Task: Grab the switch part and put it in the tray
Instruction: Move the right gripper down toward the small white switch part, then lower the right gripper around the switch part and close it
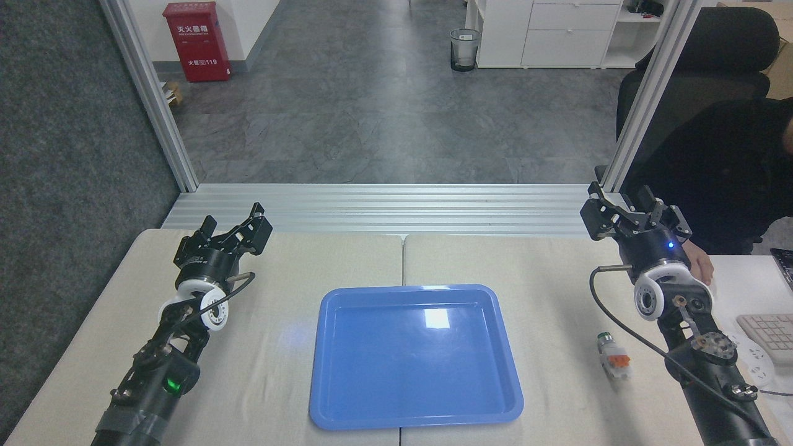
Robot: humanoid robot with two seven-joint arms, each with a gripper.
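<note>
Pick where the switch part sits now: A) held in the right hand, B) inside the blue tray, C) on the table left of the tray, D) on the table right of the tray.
D: the switch part lies on the table right of the tray, beside the right arm, with the right hand open and empty.
</note>
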